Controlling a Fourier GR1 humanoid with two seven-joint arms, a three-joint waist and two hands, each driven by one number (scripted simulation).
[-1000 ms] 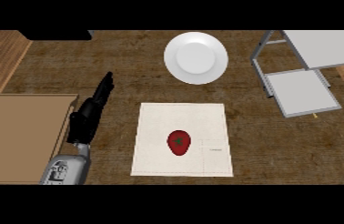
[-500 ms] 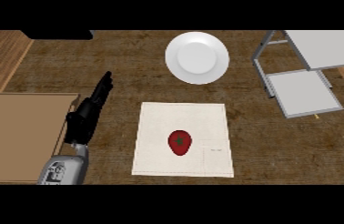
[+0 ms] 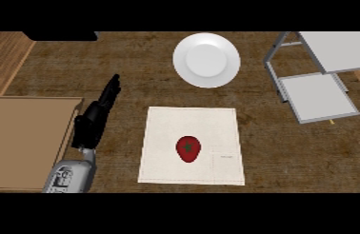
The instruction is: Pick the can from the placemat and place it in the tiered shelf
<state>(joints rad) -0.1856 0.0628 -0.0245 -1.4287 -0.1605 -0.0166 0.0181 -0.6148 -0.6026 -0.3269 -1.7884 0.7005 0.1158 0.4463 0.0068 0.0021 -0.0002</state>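
Observation:
A red can [image 3: 188,149] stands upright on the cream placemat [image 3: 191,123] near the middle of the counter. The grey tiered shelf [image 3: 314,96] sits at the right, with one tray lower and another higher behind it. My left hand [image 3: 94,120] rests to the left of the placemat with fingers straight, pointing away from me, apart from the can. My right hand does not show.
A white round plate [image 3: 206,60] lies beyond the placemat. A tan board [image 3: 28,138] lies at the left edge beside my left forearm. A dark object [image 3: 60,35] sits at the far left top.

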